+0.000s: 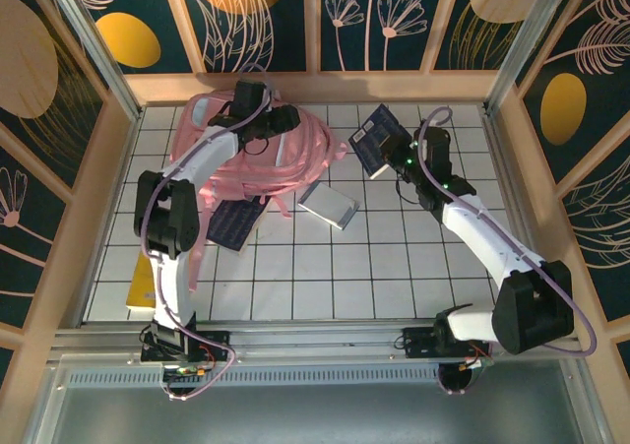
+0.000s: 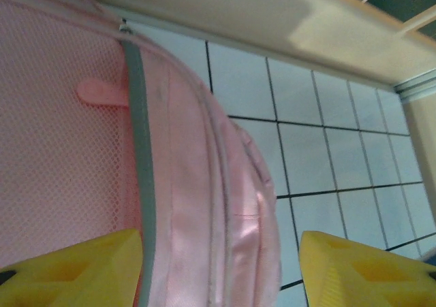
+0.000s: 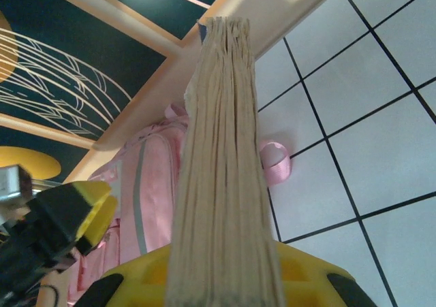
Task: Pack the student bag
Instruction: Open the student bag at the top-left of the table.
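Top external view: the student bag (image 1: 295, 154) lies flat on the white tiled table (image 1: 394, 267) at the far left, close to the back wall. Its long axis runs left to right, and a pink strap (image 1: 283, 203) trails off it toward the near edge. The left gripper (image 1: 283, 119) hangs over the bag's far portion. The right gripper (image 1: 387, 163) clamps a dark blue book (image 1: 372, 137) to the right of the bag, apart from it. A dark notebook (image 1: 231, 222), a grey rectangular case (image 1: 330, 206) and a yellow book (image 1: 143, 286) lie flat on the tiles. Left wrist view: the yellow fingers (image 2: 82, 266) stand wide apart and grasp nothing; the bag's edge lies between and beyond them. The bag (image 2: 68, 157) shows pink mesh fabric, a grey zipper band (image 2: 139, 150) running lengthwise, a rounded pink pull tab (image 2: 99, 92) and smooth, glossy side panels curving down to the tiles. Right wrist view: the book (image 3: 221, 150) rises from between the closed yellow jaws, its tan, ribbed page edges facing the camera. Beyond it the bag (image 3: 146, 178) rests against the base of the wall, with a small pink loop (image 3: 276, 164) on the tile at its end.
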Tool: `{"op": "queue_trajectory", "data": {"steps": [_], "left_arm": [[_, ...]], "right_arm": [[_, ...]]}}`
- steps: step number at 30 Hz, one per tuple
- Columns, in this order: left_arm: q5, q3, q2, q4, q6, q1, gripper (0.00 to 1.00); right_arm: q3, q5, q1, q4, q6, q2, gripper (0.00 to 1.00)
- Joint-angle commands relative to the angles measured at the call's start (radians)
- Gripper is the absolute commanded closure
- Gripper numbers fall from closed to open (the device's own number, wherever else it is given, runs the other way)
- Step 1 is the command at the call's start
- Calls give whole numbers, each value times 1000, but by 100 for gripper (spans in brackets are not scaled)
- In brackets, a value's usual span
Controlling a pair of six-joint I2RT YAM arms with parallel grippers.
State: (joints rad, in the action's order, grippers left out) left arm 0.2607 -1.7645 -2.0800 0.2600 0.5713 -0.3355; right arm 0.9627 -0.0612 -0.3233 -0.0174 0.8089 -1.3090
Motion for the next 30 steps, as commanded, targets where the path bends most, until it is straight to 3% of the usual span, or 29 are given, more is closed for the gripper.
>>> {"op": "queue_trajectory", "data": {"steps": [1, 7, 16, 19, 23, 30], "left_arm": [[51, -62, -41, 63, -33, 7, 38], [30, -81, -85, 87, -63, 8, 39], [128, -110, -155, 63, -47, 9, 49], [118, -144, -186, 89, -56, 8, 61], [88, -170, -171, 113, -82, 7, 98], [20, -159, 11, 148, -157, 9, 100]], "right_arm": [[-22, -64, 24, -55, -7, 31, 100], [-42, -105, 42, -75, 12, 24, 100], [-62, -153, 48, -119, 41, 7, 100], [-59, -161, 48, -123, 43, 4, 100], [-39, -177, 48, -100, 20, -4, 100], [2, -177, 48, -63, -55, -20, 100]]}}
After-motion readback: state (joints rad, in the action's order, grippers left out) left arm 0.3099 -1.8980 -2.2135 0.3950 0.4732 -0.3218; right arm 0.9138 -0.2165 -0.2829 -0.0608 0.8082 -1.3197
